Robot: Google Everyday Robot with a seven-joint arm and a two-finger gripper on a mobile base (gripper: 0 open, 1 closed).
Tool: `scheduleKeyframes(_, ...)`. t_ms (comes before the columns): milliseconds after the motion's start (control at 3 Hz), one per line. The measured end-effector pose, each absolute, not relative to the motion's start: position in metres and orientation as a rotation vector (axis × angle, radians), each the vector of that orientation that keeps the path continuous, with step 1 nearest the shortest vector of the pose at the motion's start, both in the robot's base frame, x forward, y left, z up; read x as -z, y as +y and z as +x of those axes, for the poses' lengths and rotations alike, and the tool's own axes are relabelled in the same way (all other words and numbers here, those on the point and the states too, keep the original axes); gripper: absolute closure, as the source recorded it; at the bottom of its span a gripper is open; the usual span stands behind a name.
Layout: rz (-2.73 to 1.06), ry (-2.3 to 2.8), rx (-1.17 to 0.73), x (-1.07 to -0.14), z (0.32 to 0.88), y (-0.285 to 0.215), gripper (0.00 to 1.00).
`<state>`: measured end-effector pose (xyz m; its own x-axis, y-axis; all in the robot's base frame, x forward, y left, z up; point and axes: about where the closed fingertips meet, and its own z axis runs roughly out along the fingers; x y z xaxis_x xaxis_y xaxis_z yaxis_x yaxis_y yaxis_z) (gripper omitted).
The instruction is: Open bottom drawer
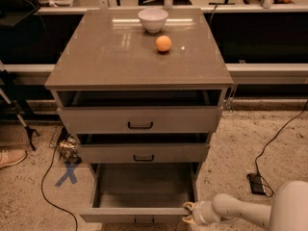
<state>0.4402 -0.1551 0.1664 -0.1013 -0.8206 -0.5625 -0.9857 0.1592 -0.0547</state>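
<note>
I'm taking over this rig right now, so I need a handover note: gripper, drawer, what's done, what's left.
Gripper: low, at the right front corner of the slim-fronted grey-taupe bottom drawer.
Drawer: stands well out, its plain grey interior exposed.
Done: the opening looks only partly complete.
Left: probably pulling the drawer farther out, then backing the arm away.
</note>
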Motion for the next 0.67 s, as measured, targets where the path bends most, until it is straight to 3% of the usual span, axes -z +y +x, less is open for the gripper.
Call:
scheduleKeyframes(333,-1.710,1.975,-0.468,-0.169,0.440,-0.155,0.94)
scheduleKeyframes(667,-1.671,1.985,-0.460,-0.172,0.429,-0.163,1.00)
